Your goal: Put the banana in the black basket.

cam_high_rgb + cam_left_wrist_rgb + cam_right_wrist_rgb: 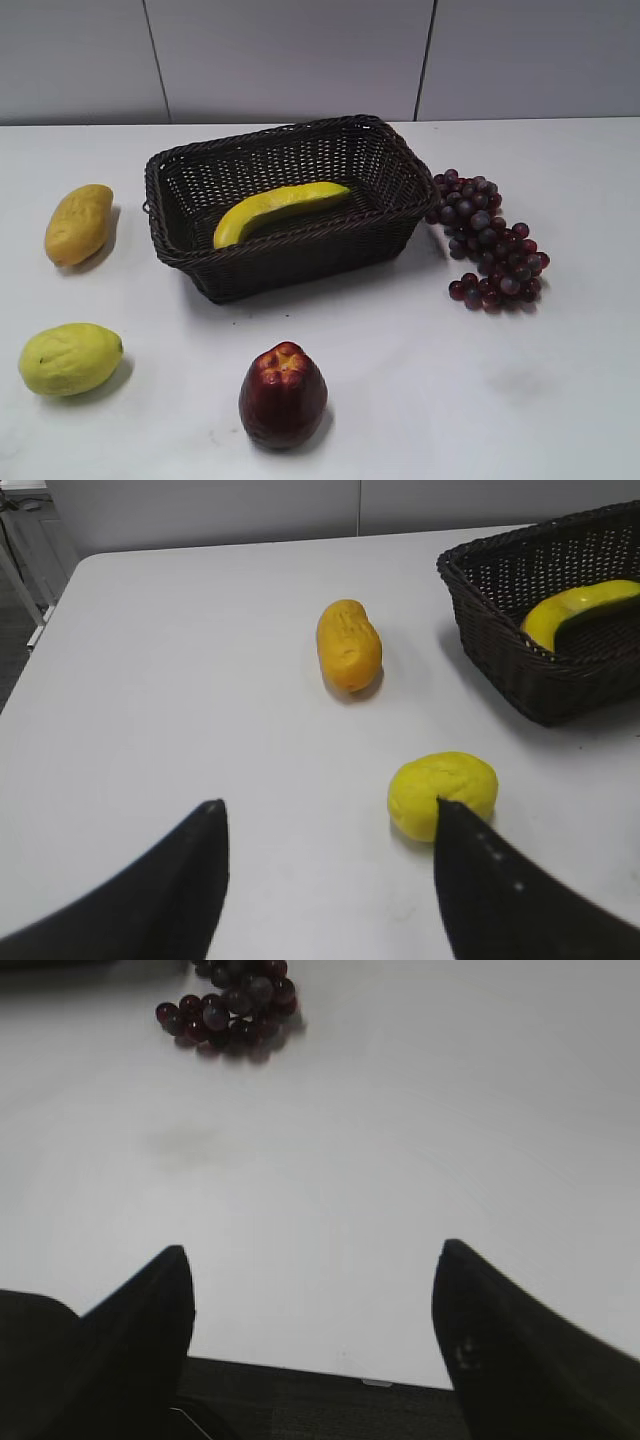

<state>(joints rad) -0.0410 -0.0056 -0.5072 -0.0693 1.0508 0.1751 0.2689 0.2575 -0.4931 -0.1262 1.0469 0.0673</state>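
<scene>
Banana (277, 209) lies inside the black basket (300, 265), far from each wide-open, empty claw: left claw (330, 825), right claw (312, 1270).

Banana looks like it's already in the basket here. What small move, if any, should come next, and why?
Probably none beyond keeping both arms parked. The banana lies inside the black basket, leaning on its front wall. The left gripper and right gripper are open, empty and away from it, so the task looks done.
</scene>
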